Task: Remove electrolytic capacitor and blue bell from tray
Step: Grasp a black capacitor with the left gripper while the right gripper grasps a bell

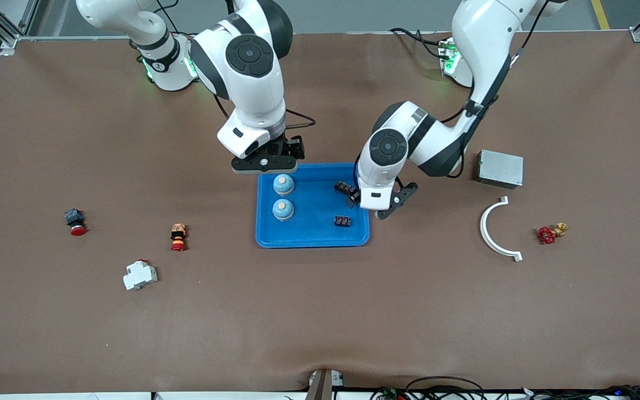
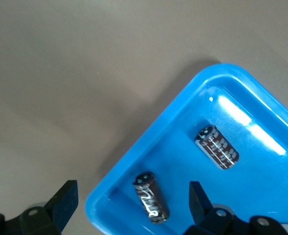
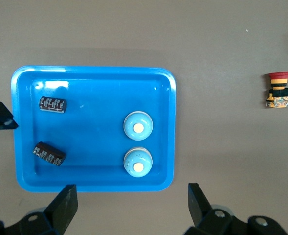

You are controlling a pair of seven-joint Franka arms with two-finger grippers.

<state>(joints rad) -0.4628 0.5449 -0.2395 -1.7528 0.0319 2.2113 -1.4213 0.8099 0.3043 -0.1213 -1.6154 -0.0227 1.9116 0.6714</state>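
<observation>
Capacitors (image 1: 343,221) (image 1: 344,188) and bells (image 1: 283,209) (image 1: 283,184) (two of each) lie in the blue tray (image 1: 312,240) on the table (image 1: 320,311), with the left claw (image 1: 393,203) over the tray's edge and the right claw (image 1: 264,163) above its rim, both spread wide, holding nothing.

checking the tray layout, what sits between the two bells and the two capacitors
Nothing: in the right wrist view, bare blue tray floor separates the bells from the capacitors.

2 bells (image 1: 283,196), 2 capacitors (image 1: 343,221) in tray (image 1: 311,239)
</observation>
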